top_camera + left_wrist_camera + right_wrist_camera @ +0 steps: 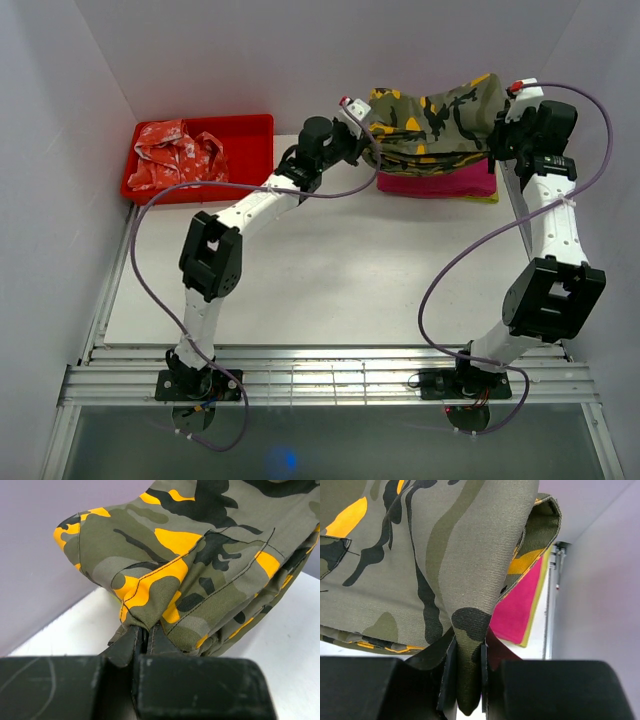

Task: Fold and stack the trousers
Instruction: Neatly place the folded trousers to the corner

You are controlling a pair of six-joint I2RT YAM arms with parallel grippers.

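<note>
The trousers hang folded between the two hands at the far edge of the desk, directly over a pink folded cloth. I cannot tell whether their lowest folds touch it. The left hand is clamped on one end, pinching a bunched seam. The right hand is closed on the other end, with a fold of camouflage cloth pressed between its fingers. At the far left corner sits a red bin — inside it lies a crumpled red-and-white garment, filling its left part.
</note>
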